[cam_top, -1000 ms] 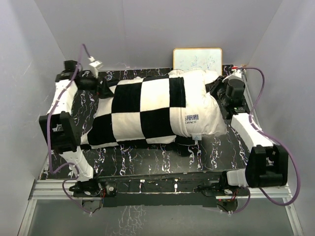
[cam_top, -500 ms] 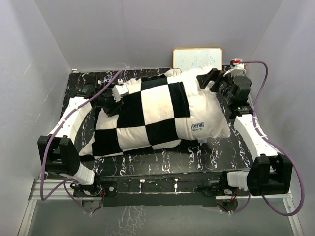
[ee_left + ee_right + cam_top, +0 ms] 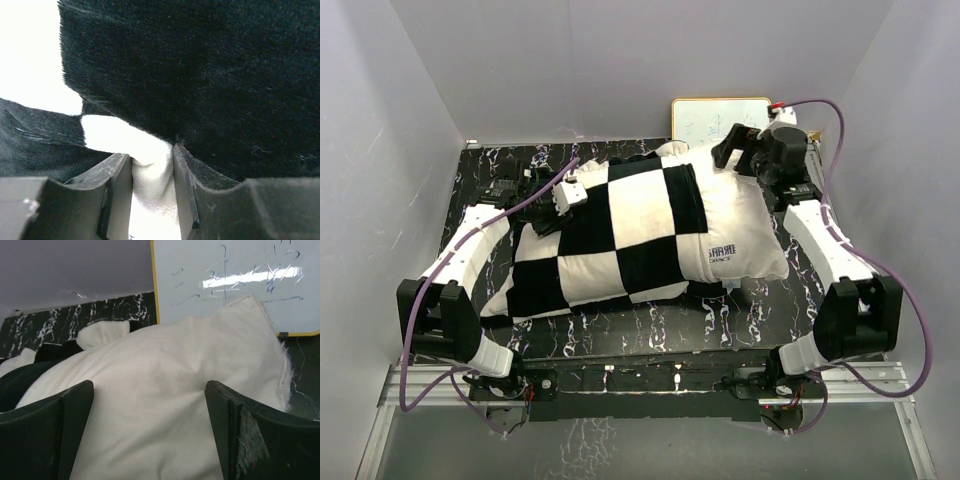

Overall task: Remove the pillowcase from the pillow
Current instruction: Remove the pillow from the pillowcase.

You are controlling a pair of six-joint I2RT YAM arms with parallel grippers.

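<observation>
The black and cream checkered pillowcase (image 3: 620,235) covers the left two thirds of the white pillow (image 3: 745,215), whose bare right end carries a small printed logo. My left gripper (image 3: 550,205) sits at the cover's far left part. In the left wrist view the left gripper (image 3: 152,167) is shut on a fold of cream plush, with black plush of the pillowcase (image 3: 210,75) above it. At the pillow's far right corner my right gripper (image 3: 730,152) is open. From the right wrist, the right gripper (image 3: 149,387) straddles the bare pillow (image 3: 165,365), its fingers wide apart.
A yellow-framed whiteboard (image 3: 720,117) leans against the back wall just behind the right gripper, also seen as the whiteboard (image 3: 225,280) in the right wrist view. The black marbled table (image 3: 650,325) is enclosed by grey walls left, right and behind.
My left gripper came in from the far left and shut on a fold of the pillowcase. My right gripper opened, left the pillow's right edge and rose to its far corner. The pillow turned slightly.
</observation>
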